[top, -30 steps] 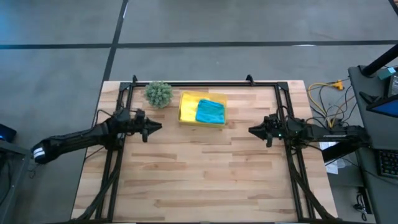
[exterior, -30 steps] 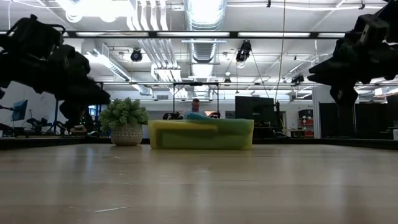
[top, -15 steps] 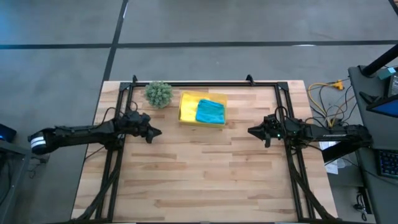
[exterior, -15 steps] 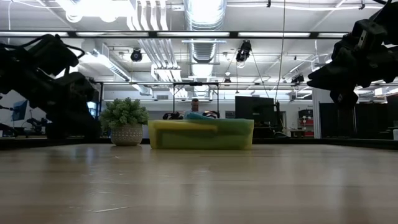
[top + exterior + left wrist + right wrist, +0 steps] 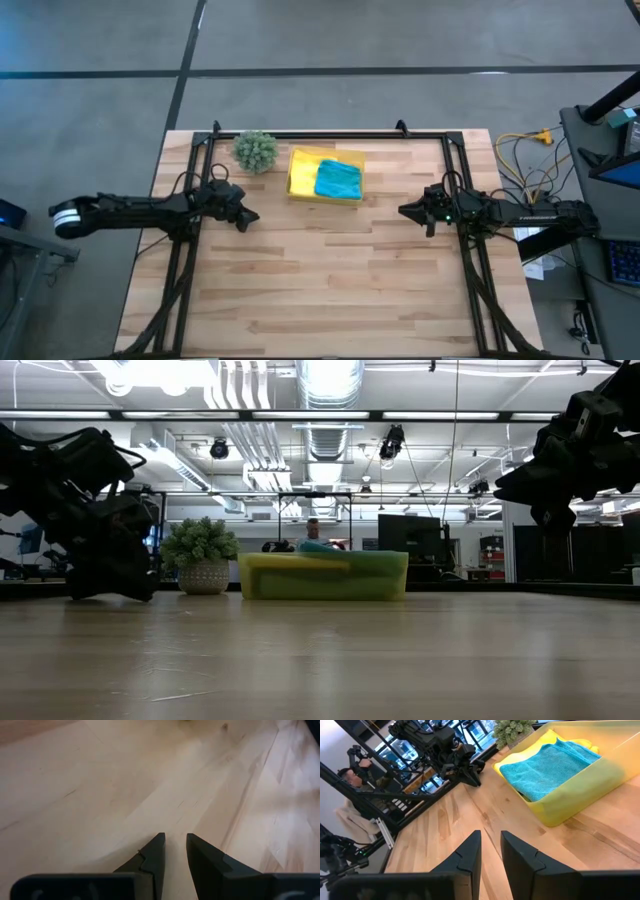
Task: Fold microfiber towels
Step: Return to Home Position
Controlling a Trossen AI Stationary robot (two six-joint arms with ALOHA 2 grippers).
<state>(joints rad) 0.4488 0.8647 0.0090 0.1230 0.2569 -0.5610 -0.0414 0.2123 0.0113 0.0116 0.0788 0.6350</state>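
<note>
A folded teal towel (image 5: 338, 180) lies on top in the yellow tray (image 5: 300, 175) at the table's far middle; it also shows in the right wrist view (image 5: 545, 767), with a yellow towel (image 5: 584, 743) under its far side. The lime green and bright blue towels are hidden. My left gripper (image 5: 255, 214) hangs low over the table at the left, near the tray's left, fingers a narrow gap apart (image 5: 175, 845), holding nothing. My right gripper (image 5: 403, 211) hovers at the right, fingers a narrow gap apart (image 5: 491, 842), empty.
A small spiky green plant (image 5: 256, 150) in a pot stands left of the tray at the far edge. A black frame (image 5: 330, 134) runs along the table's far and side edges. Bare wood (image 5: 330, 280) fills the near half. A person (image 5: 350, 770) sits beyond the table.
My left gripper has gone down toward the table and tipped downward, its arm stretching out lower. My right gripper has kept still.
</note>
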